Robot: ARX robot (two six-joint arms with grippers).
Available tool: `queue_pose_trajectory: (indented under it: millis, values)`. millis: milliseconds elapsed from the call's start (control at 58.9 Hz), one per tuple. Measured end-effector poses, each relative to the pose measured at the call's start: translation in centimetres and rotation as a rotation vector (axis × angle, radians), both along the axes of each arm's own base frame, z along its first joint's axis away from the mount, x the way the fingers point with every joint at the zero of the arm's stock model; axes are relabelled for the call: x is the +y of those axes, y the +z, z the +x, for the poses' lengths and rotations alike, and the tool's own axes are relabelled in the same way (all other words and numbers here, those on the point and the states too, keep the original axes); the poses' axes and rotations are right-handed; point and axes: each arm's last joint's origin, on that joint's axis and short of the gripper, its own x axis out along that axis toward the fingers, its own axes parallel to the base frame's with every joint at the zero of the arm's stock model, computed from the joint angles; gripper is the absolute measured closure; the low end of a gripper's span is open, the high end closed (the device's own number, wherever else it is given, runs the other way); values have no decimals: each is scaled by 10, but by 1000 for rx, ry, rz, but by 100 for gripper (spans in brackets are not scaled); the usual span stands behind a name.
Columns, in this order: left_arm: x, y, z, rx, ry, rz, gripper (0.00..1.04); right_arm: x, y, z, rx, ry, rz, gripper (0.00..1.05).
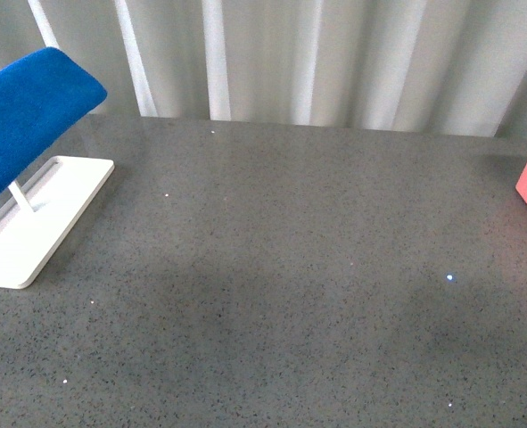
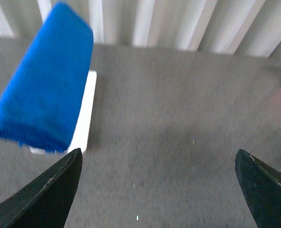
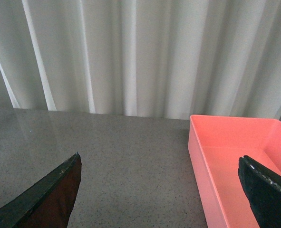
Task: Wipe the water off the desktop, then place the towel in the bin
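Left pincer (image 2: 158, 156) hangs wide open and empty over the grey table (image 2: 178, 118), its two dark fingers (image 2: 50, 190) spread far apart. Ahead of it, and off to the robot's left, the blue towel (image 2: 45, 85) is draped above a white stand (image 2: 85, 114), clear of the tabletop. Right pincer (image 3: 159, 159) is likewise spread open and holds nothing. Only its own camera looks down into the pink bin (image 3: 235, 156), which sits on the table just ahead of it, toward the robot's right. Neither pincer appears in the front view. That view shows towel and bin together, well apart at opposite edges, only a corner of the bin showing, with a pale curtain (image 1: 334, 53) behind.
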Motion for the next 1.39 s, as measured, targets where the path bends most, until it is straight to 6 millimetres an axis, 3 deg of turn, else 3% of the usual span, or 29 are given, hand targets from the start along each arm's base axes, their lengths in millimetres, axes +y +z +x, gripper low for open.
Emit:
queue_pose_trajectory:
  millis: [51, 170, 272, 475, 611, 832, 1019, 1392]
  values:
    - [-3, 28, 10, -79, -9, 17, 7, 0, 0, 0, 0, 0, 0, 7]
    - [-8, 64, 39, -157, -22, 64, 7, 0, 0, 0, 0, 0, 0, 7]
    - [-13, 82, 74, -139, -51, 102, 7, 0, 0, 0, 0, 0, 0, 7]
    - [-20, 99, 176, 36, -92, 210, 7, 0, 0, 0, 0, 0, 0, 7]
    - [-17, 92, 239, 164, -85, 281, 7, 0, 0, 0, 0, 0, 0, 7]
    - [6, 66, 307, 292, 35, 440, 7, 0, 0, 0, 0, 0, 0, 7]
    - [30, 44, 341, 359, 101, 496, 7, 0, 0, 0, 0, 0, 0, 7]
    - [49, 14, 377, 430, 103, 517, 7, 0, 0, 0, 0, 0, 0, 7]
